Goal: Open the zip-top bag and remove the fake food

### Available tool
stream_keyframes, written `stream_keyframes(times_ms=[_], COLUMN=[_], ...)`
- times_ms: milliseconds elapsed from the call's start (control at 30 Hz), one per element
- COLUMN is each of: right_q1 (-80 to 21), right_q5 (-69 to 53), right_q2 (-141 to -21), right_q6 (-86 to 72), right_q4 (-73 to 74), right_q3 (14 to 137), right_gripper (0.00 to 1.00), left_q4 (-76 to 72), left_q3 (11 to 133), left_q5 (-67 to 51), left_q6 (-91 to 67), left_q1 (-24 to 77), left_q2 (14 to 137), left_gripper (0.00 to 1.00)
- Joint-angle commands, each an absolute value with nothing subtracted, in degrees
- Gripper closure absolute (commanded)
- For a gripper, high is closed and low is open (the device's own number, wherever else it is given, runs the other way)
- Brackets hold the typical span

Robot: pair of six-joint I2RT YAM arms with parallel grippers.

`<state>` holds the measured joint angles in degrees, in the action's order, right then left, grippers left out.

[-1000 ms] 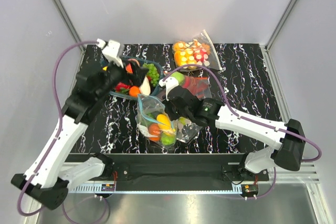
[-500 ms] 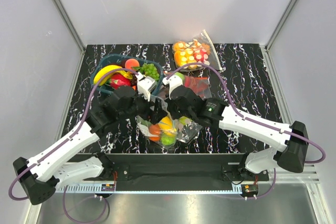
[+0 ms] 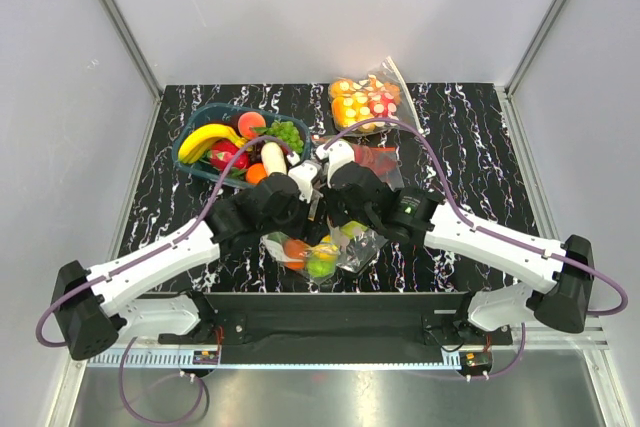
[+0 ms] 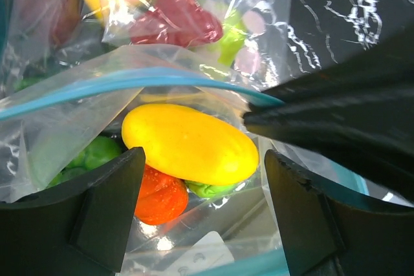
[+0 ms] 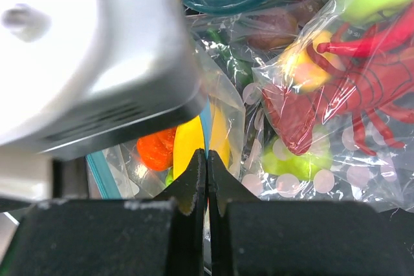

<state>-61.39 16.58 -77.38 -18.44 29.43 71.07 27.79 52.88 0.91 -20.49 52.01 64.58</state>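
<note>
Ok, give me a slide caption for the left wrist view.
Open left gripper at the mouth of the zip-top bag, yellow fake fruit framed between its fingers.

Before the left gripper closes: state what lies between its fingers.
In the left wrist view, the yellow fruit lies between the left gripper's fingers, a red-orange fruit beneath it, inside the zip-top bag.

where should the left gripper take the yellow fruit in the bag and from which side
The yellow fruit is a smooth oval lying atop the other pieces, long axis across the view. Probably grip it across its middle, entering through the bag mouth below the zipper strip; the rounded ends would likely slip.
</note>
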Motion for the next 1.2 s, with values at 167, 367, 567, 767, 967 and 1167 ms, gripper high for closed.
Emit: stream_keyframes(times_ms=[167, 367, 567, 767, 967, 1167], right_q1=[-61.6, -61.7, -61.6, -61.6, -61.6, -61.6], right_q5=[17.4, 17.6, 17.3, 17.1, 16.4, 15.1], right_q2=[-74.8, -74.4, -74.6, -74.7, -74.5, -74.8], right_q6=[-19.4, -19.8, -19.8, -19.7, -19.1, -18.5], right_q4=[27.3, 27.2, 27.0, 26.8, 26.9, 26.2], right_q3=[69.4, 68.4, 68.3, 68.1, 67.9, 67.5], right_gripper=[0.99, 0.99, 0.99, 0.99, 0.98, 0.97], left_q4=[26.7, 23.5, 15.4, 10.3, 4.0, 0.2], left_q3=[50.0, 45.4, 40.7, 38.8, 35.6, 34.9], left_q5=[7.6, 7.9, 6.1, 7.8, 10.5, 12.7], left_q6=[-28.3, -33.4, -36.5, -38.0, -41.3, -43.5], left_q1=[53.4, 53.6, 53.8, 53.8, 53.7, 53.7], left_q2=[66.5, 65.7, 64.9, 66.0, 65.7, 68.0], left_gripper=[0.19, 0.16, 0.11, 0.07, 0.06, 0.05])
